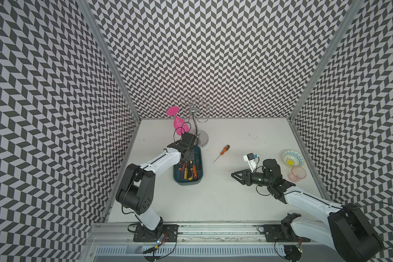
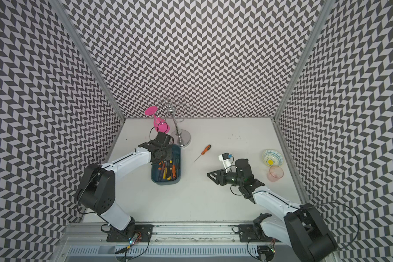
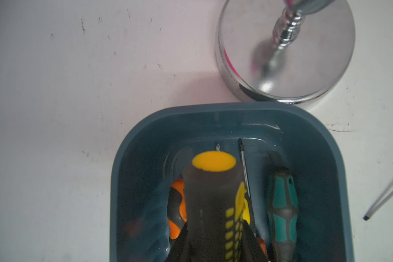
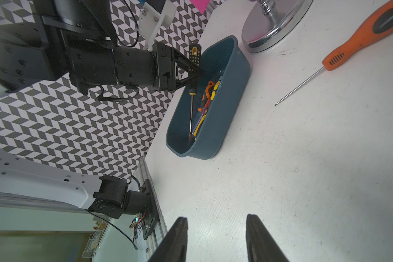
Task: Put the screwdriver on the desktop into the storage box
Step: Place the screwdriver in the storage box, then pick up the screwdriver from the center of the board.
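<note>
An orange-handled screwdriver [image 1: 222, 152] [image 2: 204, 151] [image 4: 361, 38] lies on the white desktop [image 1: 213, 199], right of the dark teal storage box [image 1: 186, 182] [image 2: 166, 182] [image 3: 213, 108] [image 4: 225, 113]. My left gripper [image 3: 213, 229] [image 4: 199, 72] is over the box's far end, shut on a black-and-yellow screwdriver [image 3: 211, 192] [image 4: 194, 54] whose shaft slants down into the box. Several other screwdrivers lie inside, among them a green-and-black one [image 3: 281, 211]. My right gripper [image 1: 234, 175] [image 2: 210, 174] [image 4: 216, 219] hovers open and empty over bare desktop, right of the box and nearer than the orange screwdriver.
A chrome glass rack [image 1: 201, 138] [image 3: 286, 52] stands just behind the box, with a pink glass [image 1: 178, 123] hanging on it. A patterned bowl [image 1: 293, 158] and a pink cup [image 1: 297, 173] sit by the right wall. Patterned walls close in three sides.
</note>
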Controlling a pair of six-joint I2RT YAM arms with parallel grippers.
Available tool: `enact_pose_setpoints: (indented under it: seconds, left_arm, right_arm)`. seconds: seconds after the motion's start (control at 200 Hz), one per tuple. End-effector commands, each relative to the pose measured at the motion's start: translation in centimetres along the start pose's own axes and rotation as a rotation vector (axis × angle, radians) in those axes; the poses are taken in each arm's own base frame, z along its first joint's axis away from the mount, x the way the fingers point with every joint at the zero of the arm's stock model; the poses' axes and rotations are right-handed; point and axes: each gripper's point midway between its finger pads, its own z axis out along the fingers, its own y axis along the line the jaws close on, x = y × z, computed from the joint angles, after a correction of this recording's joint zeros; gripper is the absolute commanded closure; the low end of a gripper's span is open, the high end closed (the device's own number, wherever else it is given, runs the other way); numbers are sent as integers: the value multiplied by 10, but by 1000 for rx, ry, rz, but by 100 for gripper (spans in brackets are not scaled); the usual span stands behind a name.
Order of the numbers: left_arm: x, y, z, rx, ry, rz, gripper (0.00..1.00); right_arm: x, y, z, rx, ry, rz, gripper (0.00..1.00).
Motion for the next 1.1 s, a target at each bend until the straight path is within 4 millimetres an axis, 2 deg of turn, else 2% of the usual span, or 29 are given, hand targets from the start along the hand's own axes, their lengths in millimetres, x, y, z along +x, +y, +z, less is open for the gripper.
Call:
enact_pose_setpoints:
  seconds: [0.0,0.13,0.37,0.646,0.916,1.096]
  left_arm:
    - [6,2,7,-12,29,-1,76]
    - [7,2,10,-23,39,-6,58]
    - [-1,3,-4,-11,9,-18,57]
    - [-17,-4,-47,105,-88,-51,56]
    - [-7,-20,-89,306,-177,-75,55]
    - [9,-37,-114,463,-228,-64,53]
  right_arm:
    - [-6,5,0,-27,-26,-37,55]
    - [-7,3,-1,-20,-30,-37,55]
    - [-7,1,0,-10,-28,-34,55]
    - [-11,-6,0,34,-27,-22,55]
    - [-17,-16,6,95,-4,13,55]
    - [-28,-27,12,164,3,47,55]
